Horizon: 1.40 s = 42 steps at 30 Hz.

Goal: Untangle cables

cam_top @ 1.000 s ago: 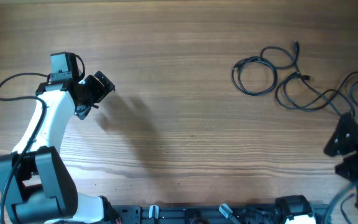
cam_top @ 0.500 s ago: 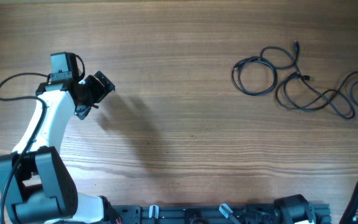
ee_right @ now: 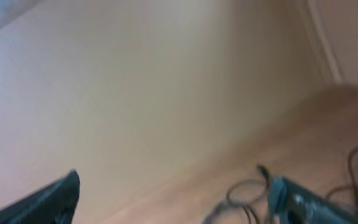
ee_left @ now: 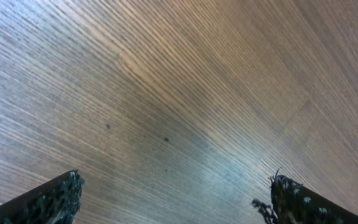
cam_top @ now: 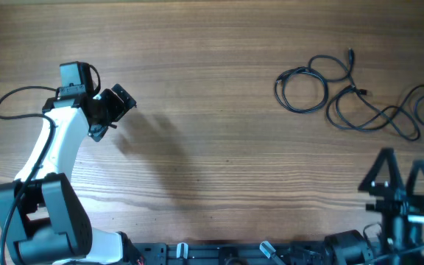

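Note:
The cables [cam_top: 360, 91] lie as loose black strands at the table's far right: one round loop on the left and wavy strands running to the right edge. My right gripper [cam_top: 402, 174] stands open near the front right edge, below the cables and apart from them. Its blurred wrist view shows part of the cables [ee_right: 241, 194] beyond the open right gripper [ee_right: 173, 200]. My left gripper [cam_top: 116, 104] is far off at the left, open, with nothing between its fingers. In the left wrist view the left gripper [ee_left: 176, 200] has only bare wood under it.
A thick black wire [cam_top: 6, 103] loops out from the left arm over the table's left side. A black base rail [cam_top: 256, 254] runs along the front edge. A pale wall [ee_right: 135, 81] fills most of the right wrist view.
The right arm left the cables' right end, dropped out of the overhead view, and now stands near the front right edge. The left arm and the cables have not moved.

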Available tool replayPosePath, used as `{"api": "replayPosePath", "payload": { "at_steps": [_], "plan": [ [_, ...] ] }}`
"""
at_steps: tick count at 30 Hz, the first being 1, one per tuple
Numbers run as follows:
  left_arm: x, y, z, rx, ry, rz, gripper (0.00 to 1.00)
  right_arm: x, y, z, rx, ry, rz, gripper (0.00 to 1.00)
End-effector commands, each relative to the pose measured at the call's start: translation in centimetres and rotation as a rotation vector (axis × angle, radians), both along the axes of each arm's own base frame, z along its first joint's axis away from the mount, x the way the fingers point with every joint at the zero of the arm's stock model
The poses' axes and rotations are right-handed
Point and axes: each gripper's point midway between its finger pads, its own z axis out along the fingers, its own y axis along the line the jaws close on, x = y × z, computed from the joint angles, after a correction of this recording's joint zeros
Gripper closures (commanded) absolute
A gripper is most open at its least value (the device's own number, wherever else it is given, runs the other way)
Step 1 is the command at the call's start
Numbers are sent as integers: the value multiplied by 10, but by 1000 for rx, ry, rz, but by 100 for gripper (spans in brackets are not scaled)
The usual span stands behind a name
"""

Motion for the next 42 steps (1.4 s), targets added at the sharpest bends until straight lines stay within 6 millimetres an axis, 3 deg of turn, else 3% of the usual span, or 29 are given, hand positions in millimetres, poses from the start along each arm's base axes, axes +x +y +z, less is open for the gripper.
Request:
{"api": "replayPosePath", "payload": {
  "at_steps": [1,6,8,14,18,19,31,42],
  "plan": [
    [2,-2,6,0,-20,-9,0,22,15,2,14,-136,61,0],
    [2,-2,6,0,-20,-9,0,30,38,10,-76,-417,141,0],
    [2,-2,6,0,-20,-9,0,32,48,-2,-152,-468,162,0],
    [2,-2,6,0,-20,-9,0,61,56,-66,-189,-290,186,0],
    [2,-2,6,0,-20,-9,0,81,60,-132,-233,-7,217,0],
    [2,-2,6,0,-20,-9,0,83,60,-162,-247,113,230,0],
    [2,-2,6,0,-20,-9,0,83,61,-165,-359,127,226,1],
    [2,-2,6,0,-20,-9,0,83,61,-165,-360,127,225,0]
  ]
}}
